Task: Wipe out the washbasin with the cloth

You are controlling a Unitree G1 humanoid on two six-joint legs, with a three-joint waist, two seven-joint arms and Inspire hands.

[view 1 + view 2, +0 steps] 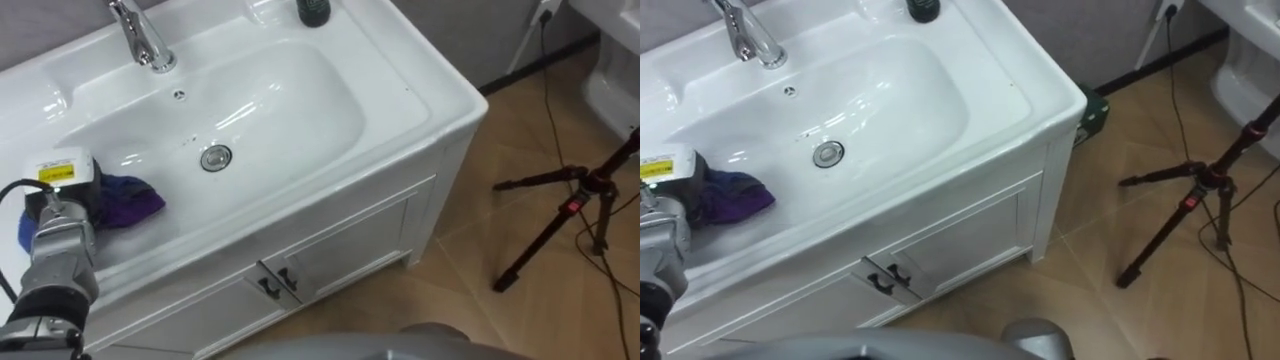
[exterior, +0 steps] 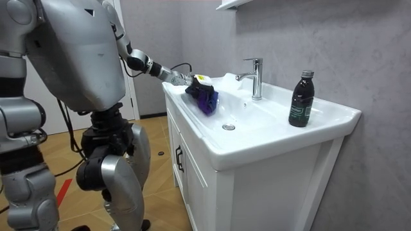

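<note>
The white basin (image 1: 290, 110) is set in a vanity top, with a round drain (image 1: 215, 157) in its middle. A purple cloth (image 1: 130, 200) lies against the basin's left slope. My left hand (image 1: 62, 185) comes in from the lower left and rests on the cloth's left end, fingers curled into it. From the room view the cloth (image 2: 207, 99) hangs from that hand (image 2: 192, 80) down the basin's left inner wall. I stand at the vanity's front, leaning slightly over it.
A chrome faucet (image 1: 140, 35) rises at the back rim. A dark bottle (image 2: 300, 99) stands on the back right of the top. Cabinet doors (image 1: 280, 280) are shut below. On the floor to the right stand a black tripod (image 1: 570, 210) and a white fixture (image 1: 615, 70).
</note>
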